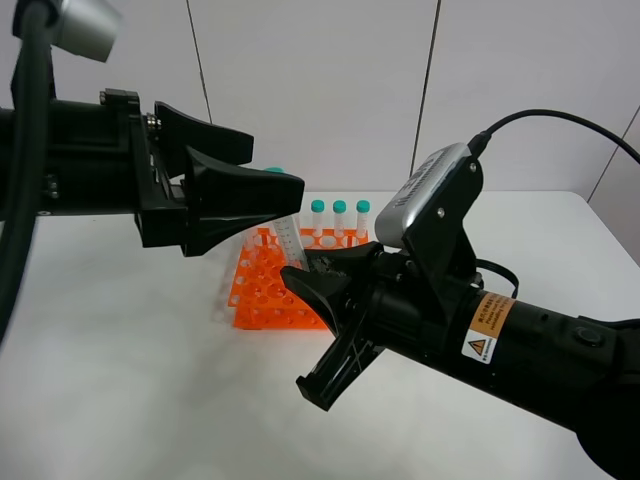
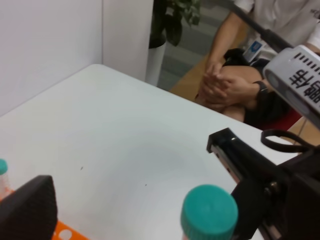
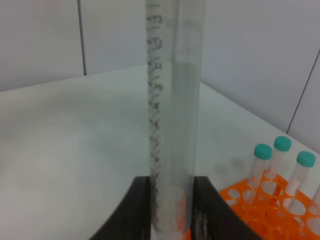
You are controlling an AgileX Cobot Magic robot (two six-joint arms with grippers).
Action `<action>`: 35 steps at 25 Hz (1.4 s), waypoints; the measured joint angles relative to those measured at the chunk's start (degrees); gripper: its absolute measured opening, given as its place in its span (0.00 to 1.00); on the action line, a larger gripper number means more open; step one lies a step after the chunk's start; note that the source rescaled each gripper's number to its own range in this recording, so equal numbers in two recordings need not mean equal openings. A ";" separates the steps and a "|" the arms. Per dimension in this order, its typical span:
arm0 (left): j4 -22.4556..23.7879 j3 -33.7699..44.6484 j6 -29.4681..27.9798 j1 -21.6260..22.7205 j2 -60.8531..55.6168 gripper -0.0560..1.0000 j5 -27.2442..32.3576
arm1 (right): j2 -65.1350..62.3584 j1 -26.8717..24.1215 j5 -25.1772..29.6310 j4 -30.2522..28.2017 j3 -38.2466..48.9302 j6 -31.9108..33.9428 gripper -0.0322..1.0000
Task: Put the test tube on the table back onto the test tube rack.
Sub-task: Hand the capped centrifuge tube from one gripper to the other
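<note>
My right gripper is shut on the lower end of the test tube, a clear graduated tube held nearly upright over the orange test tube rack. In the right wrist view the tube stands between my two black fingers. Its teal cap shows in the left wrist view, beside one left finger. My left gripper is open and hovers at the cap's height, just left of it. The tube's tip is not in a hole.
Three teal-capped tubes stand in the rack's back row; others show in the right wrist view. The white table spreads around the rack. A seated person is beyond the table's right edge. White wall panels stand behind.
</note>
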 joint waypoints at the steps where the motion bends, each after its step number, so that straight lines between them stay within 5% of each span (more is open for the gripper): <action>1: -0.27 0.00 0.25 0.00 0.12 1.00 0.27 | 0.00 0.00 0.00 0.00 0.00 0.00 0.06; 8: -0.51 0.00 1.82 0.00 0.25 0.92 2.09 | 0.00 0.00 -0.05 0.00 0.00 0.00 0.06; 11: -0.51 0.00 2.66 0.00 0.25 0.64 2.71 | 0.00 0.00 -0.10 0.00 0.00 0.00 0.06; 14: -0.51 0.00 4.09 0.00 0.25 0.20 4.06 | 0.00 0.00 -0.11 0.00 0.00 0.00 0.06; 16: -0.57 0.00 5.11 0.00 0.25 0.05 4.59 | 0.00 0.00 -0.24 -0.07 0.00 0.00 0.06; 35: -7.03 0.00 8.91 0.00 0.35 0.05 4.40 | -0.07 0.00 -3.17 -0.50 0.00 0.22 0.06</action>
